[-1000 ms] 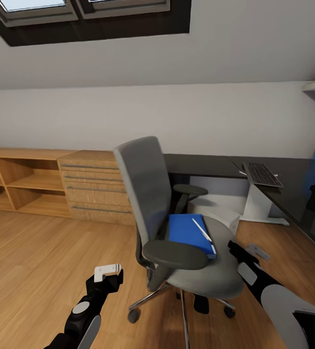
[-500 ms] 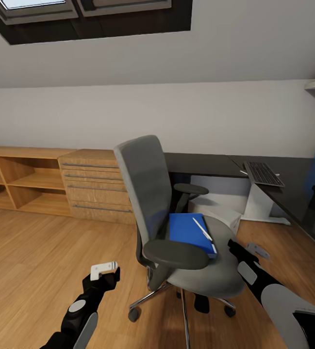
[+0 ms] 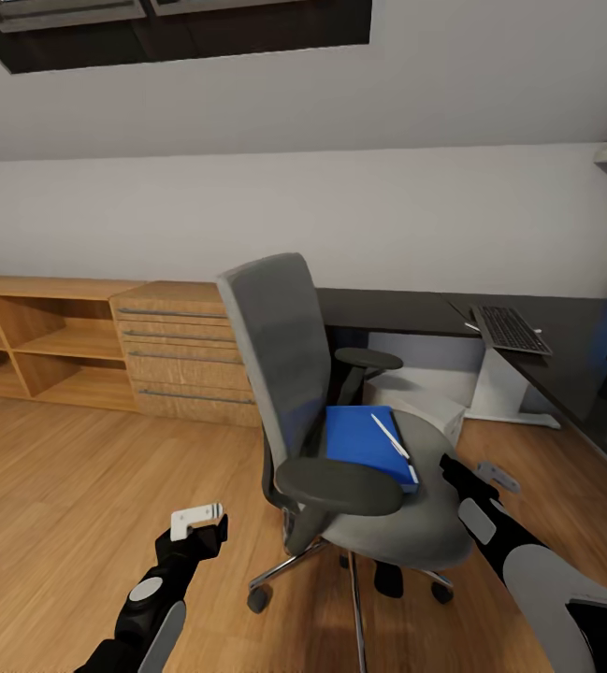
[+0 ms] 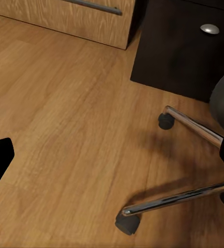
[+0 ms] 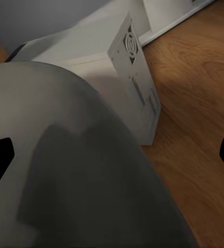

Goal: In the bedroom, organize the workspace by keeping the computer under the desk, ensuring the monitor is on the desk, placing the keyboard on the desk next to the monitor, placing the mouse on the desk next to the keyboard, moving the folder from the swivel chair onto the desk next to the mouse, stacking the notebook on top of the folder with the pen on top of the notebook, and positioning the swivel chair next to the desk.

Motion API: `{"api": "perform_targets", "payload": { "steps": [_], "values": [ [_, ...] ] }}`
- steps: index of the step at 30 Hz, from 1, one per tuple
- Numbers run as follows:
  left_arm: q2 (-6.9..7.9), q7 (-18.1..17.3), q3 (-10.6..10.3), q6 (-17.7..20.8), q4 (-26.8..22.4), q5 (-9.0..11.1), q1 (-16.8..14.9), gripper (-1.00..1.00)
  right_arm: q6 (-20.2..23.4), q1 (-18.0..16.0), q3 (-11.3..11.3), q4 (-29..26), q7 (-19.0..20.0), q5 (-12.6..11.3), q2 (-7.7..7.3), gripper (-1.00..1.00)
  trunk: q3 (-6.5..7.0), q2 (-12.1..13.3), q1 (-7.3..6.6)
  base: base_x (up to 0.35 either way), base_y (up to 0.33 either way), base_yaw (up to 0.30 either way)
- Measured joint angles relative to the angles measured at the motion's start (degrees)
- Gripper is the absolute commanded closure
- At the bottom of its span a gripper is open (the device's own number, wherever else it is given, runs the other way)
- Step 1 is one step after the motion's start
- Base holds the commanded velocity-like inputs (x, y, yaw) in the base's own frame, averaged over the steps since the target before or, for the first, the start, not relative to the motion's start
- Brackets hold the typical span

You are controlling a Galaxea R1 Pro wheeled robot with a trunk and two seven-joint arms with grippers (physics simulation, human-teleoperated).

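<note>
Right gripper [image 3: 476, 477], fingers wide and empty, sits beside the swivel chair [image 3: 340, 421]; bumping the seat risks rolling pen [image 3: 389, 436] off folder [image 3: 367, 445].

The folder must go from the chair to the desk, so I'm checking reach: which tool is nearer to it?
Right. The right tool sits just beside the folder at the seat's edge; the left tool hangs over the floor, to the left of the swivel chair.
</note>
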Motion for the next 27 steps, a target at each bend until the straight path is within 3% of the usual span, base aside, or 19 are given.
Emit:
{"api": "perform_targets", "payload": {
  "steps": [22,27],
  "values": [
    [-0.06,-0.30,-0.25,-0.04,0.23,-0.24,-0.03,-1.00,0.00,-0.01,0.09,-0.14,0.01,0.01,0.05,-1.00,0.00,0.00,0.00,0.000,0.000,0.136],
    [-0.08,-0.30,-0.33,-0.04,0.39,-0.25,0.00,-1.00,-0.02,0.00,0.14,1.76,-0.06,-0.07,0.05,-1.00,1.10,0.06,-0.13,0.000,0.000,0.142]
  ]
}}
